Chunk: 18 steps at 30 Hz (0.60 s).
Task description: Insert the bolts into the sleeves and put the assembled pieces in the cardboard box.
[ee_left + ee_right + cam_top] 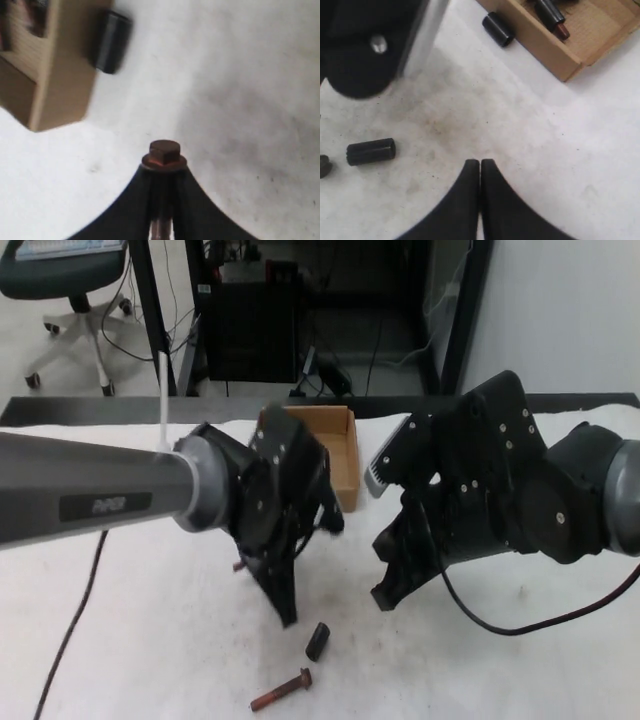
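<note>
My left gripper [164, 174] is shut on a brown bolt [165, 152], whose hex head sticks out past the fingertips above the white cloth. In the high view this gripper [285, 610] points down just in front of the cardboard box [335, 455]. A black sleeve [112, 42] lies against the box's outer wall [60, 85]. My right gripper [480, 164] is shut on nothing and hovers over the cloth; in the high view it [385, 595] hangs right of the left one. Another sleeve [371, 151] lies loose, with a loose bolt [282, 692] near it. An assembled piece [552, 15] rests inside the box [555, 57].
White cloth [150, 640] covers the bench. The left arm's dark body [365, 50] is close beside my right gripper. A black cable [70, 630] trails over the left part of the cloth. Open cloth lies at the front left and front right.
</note>
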Motion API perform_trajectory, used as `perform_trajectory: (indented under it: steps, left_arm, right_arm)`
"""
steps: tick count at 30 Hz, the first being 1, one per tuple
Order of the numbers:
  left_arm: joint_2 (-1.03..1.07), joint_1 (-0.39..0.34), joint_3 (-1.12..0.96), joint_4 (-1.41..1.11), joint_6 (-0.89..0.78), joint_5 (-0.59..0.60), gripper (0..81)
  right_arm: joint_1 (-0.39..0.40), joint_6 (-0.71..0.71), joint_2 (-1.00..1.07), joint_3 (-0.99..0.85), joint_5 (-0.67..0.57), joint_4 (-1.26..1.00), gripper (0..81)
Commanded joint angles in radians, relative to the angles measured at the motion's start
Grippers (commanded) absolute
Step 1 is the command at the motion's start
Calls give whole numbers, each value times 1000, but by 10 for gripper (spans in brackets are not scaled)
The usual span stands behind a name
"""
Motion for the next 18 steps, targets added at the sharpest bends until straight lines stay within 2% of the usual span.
perform_trajectory:
  steps: [1,4,6,8,11,15,18]
  left_arm:
    - [-39,3,-5,-35,-33,28,0]
    - [-117,3,0,-53,-52,173,0]
    - [-170,3,7,-65,-79,246,0]
    - [-227,3,26,-101,-131,255,0]
    - [-326,18,84,-188,-201,253,0]
    - [-480,70,192,-312,-302,248,0]
    - [-604,115,300,-399,-313,255,0]
  right_arm:
    - [-49,-8,-6,-6,8,-12,8]
    - [-65,-8,-6,-6,-16,-14,8]
    - [-65,-8,-6,-6,-79,-32,8]
    - [-61,-34,-6,-6,-158,-41,8]
    - [-56,-109,-1,-6,-211,-47,8]
    - [-57,-203,17,-6,-219,-45,8]
    - [-46,-265,40,-6,-237,-47,8]
